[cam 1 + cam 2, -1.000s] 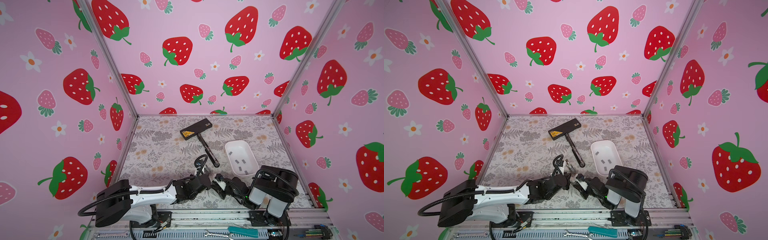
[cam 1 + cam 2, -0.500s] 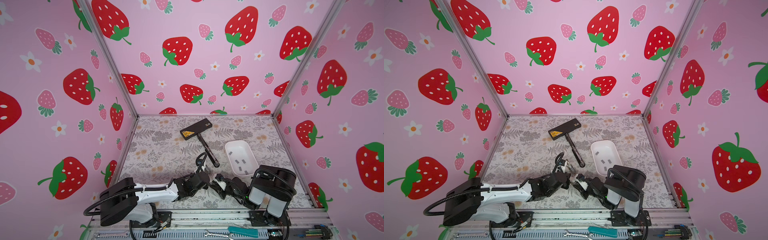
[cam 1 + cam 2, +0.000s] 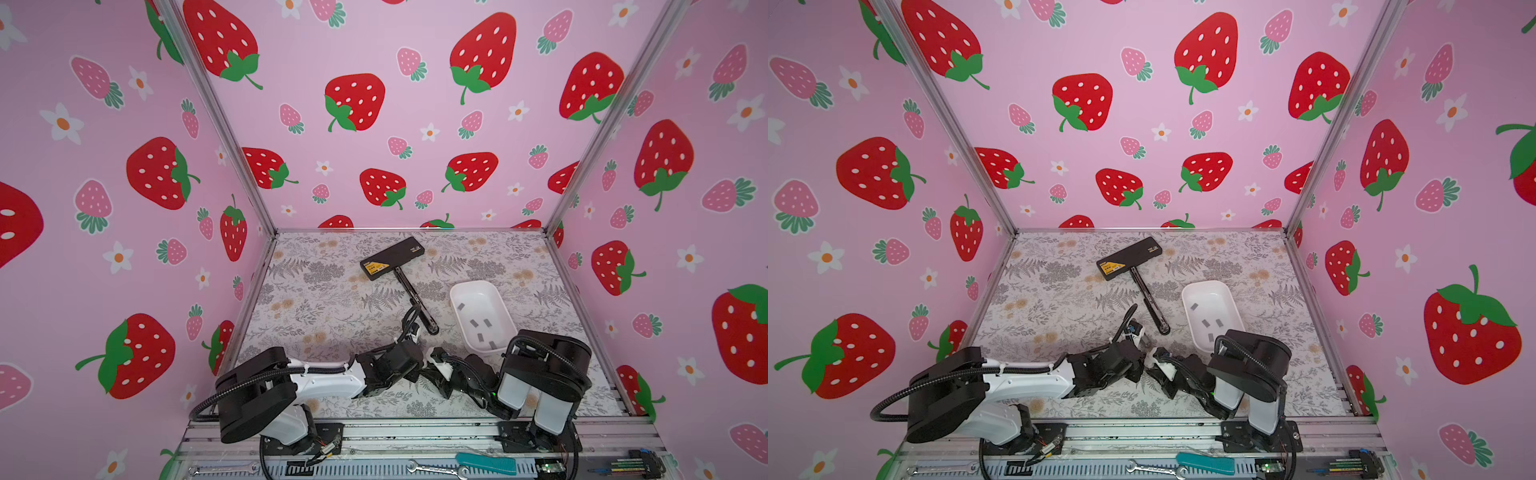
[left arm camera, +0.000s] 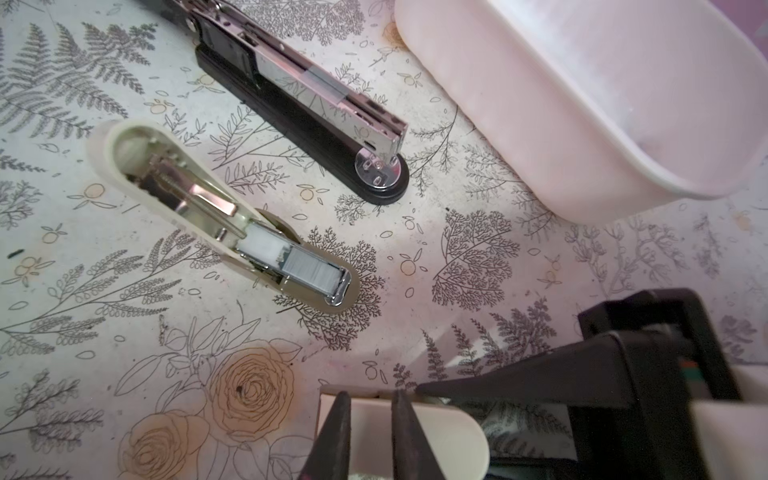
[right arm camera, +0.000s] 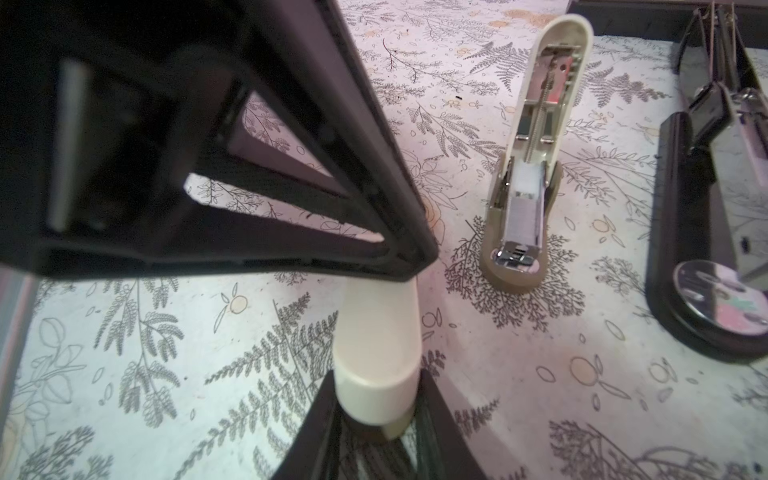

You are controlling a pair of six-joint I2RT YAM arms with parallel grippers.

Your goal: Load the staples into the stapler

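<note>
Right tool [image 5: 376, 415] pinches the cream stapler's [image 5: 374, 332] end on the tabletop [image 5: 540, 395]. Left tool [image 4: 370, 415] straddles its lid; I cannot tell whether it grips. Staples [image 3: 475, 323] lie in the tray [image 3: 474, 284]. I judge we're opening it: next, lift the lid with the base pinned.

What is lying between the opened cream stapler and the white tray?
The long black stapler, its shiny metal channel exposed, lies between the opened cream stapler and the white tray; the left wrist view shows this.
</note>
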